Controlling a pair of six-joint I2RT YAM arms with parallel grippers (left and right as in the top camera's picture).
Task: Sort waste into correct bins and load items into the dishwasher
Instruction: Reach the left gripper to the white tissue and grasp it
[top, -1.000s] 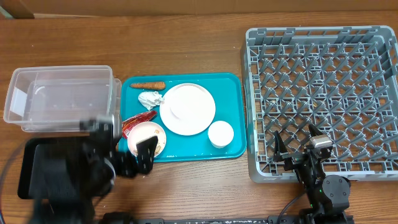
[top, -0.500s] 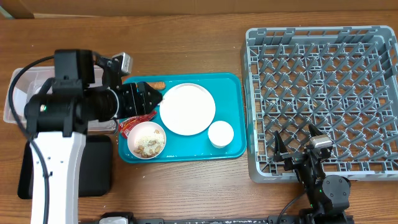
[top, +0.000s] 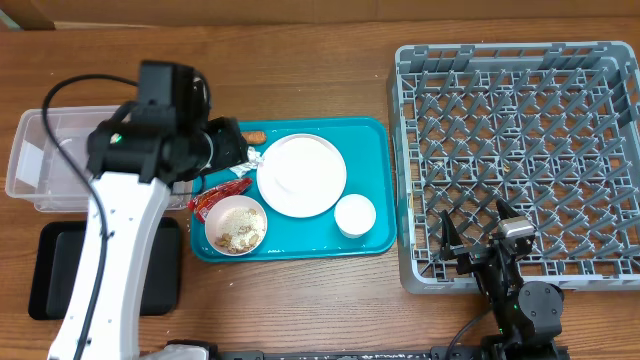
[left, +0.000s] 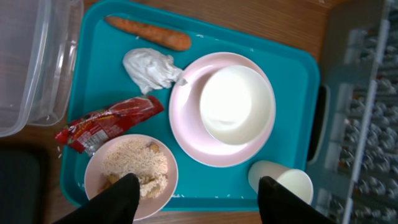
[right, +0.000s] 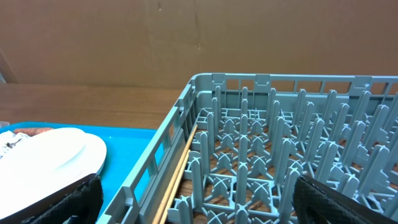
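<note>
A teal tray (top: 372, 140) holds a white plate (top: 300, 190) with a small bowl (left: 236, 106) on it, a white cup (top: 354, 215), a bowl of crumbly food (top: 236, 224), a red wrapper (top: 220, 193), a crumpled white napkin (left: 152, 67) and a carrot (left: 149, 33). My left gripper (top: 238, 150) hovers open and empty above the tray's left back part; in its wrist view (left: 199, 202) the fingers frame the food bowl (left: 134, 171) and cup (left: 286, 183). My right gripper (top: 475, 225) is open and empty at the front edge of the grey dish rack (top: 520, 60).
A clear plastic bin (top: 60, 160) stands left of the tray, a black bin (top: 60, 270) in front of it. In the right wrist view, wooden chopsticks (right: 180, 168) lie along the rack's (right: 280, 155) left inner wall, between the open fingers (right: 196, 186).
My left arm swung back from the table's front left over the black bin to above the tray's left back part. The right arm has not moved.
</note>
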